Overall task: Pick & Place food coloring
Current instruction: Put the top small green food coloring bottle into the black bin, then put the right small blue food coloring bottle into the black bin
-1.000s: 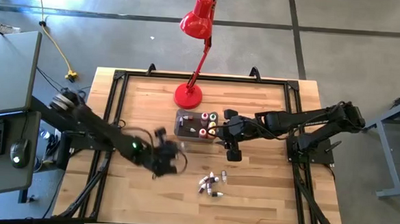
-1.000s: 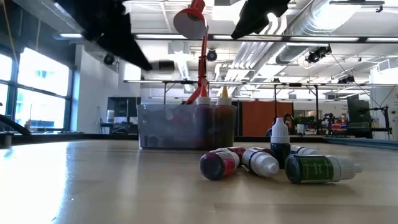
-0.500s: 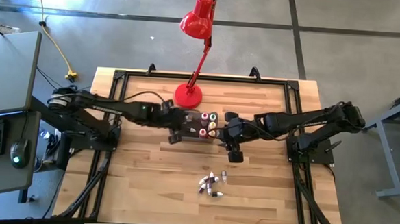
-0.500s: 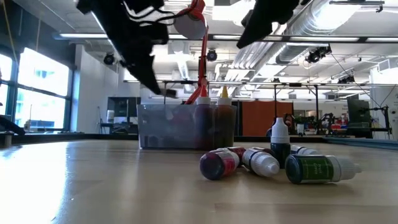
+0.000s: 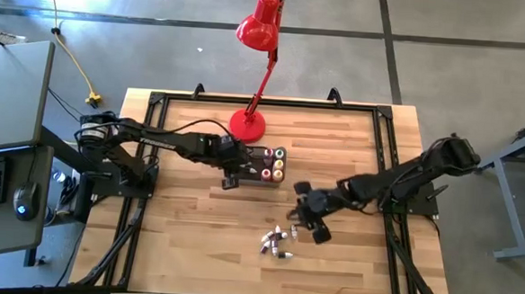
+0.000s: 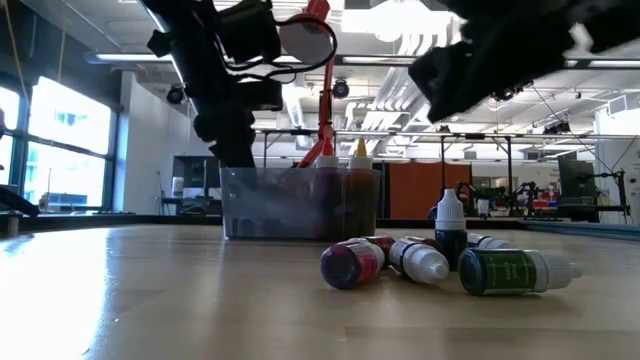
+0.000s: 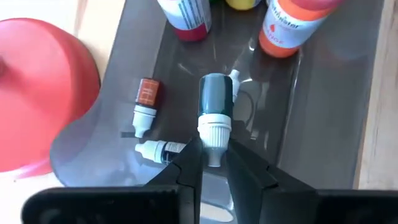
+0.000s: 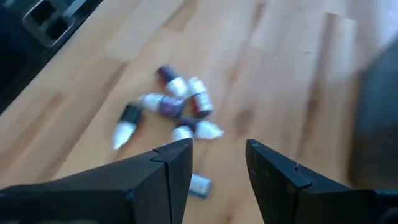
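My left gripper [image 7: 213,163] hangs over the left end of the grey tub [image 5: 248,167] and is shut on a dark green food coloring bottle [image 7: 216,99] with a white cap. At least three more small bottles [image 7: 147,106] lie on the tub's floor, next to taller bottles [image 7: 288,25] that stand upright. My right gripper [image 8: 217,163] is open. It hovers above the table just right of a loose pile of food coloring bottles [image 5: 276,240], which lie on their sides on the wood. In the low view one bottle of the pile [image 6: 450,228] stands upright. My left gripper pinches the green bottle's white cap [image 7: 214,127] between its two fingers, coming from above and pointing down. The bottle's body hangs below the fingers, inside the tub's outline. Whether its bottom touches the tub's floor I cannot tell.
A red desk lamp's base [image 5: 246,125] stands just beyond the tub, and its stem leans over the table's far edge. A black frame [image 5: 157,101] runs along the table's rim. Bare wood lies left of the pile and along the near edge.
My left gripper has swung from the table's left middle toward the far side and right, up to the tub, and has sunk a little over it. My right gripper has left the tub's right end and moved toward the near edge, close to the pile of bottles.
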Controlling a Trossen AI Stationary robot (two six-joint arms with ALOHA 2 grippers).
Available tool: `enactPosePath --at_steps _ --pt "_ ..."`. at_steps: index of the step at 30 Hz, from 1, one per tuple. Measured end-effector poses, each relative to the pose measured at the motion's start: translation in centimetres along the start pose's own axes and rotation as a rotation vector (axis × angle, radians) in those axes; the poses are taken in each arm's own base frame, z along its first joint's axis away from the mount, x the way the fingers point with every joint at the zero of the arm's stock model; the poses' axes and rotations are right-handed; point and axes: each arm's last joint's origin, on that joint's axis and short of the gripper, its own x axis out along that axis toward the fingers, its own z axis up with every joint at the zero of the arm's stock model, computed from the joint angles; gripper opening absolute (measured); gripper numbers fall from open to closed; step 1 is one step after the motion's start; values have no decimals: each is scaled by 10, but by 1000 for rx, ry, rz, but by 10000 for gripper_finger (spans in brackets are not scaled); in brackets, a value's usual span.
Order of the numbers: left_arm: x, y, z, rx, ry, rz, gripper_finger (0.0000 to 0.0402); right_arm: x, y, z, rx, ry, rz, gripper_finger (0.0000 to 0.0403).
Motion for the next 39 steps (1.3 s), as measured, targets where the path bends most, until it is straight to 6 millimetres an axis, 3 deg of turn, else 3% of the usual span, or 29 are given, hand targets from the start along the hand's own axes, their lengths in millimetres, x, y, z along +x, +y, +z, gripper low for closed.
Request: enactPosePath --at_steps 5,12,15,24,28,34,39 --pt "0 1 1 20 -6 35 101 9 20 -24 -130 -23 44 143" --pt "-3 2 8 -6 -45 82 166 20 21 -55 -90 -61 50 155" --pt "-14 4 21 -25 -50 83 171 26 21 -54 -96 -100 55 169" --pt "-68 13 67 -48 -84 76 172 56 23 -60 -269 -6 116 213" --pt "-89 17 82 -55 -132 76 172 66 15 -60 -270 30 100 220" --pt "-111 21 98 -71 -202 76 172 71 -2 -68 -209 112 102 212" --pt "-114 21 98 -68 -197 76 172 69 -3 -70 -147 135 102 175"
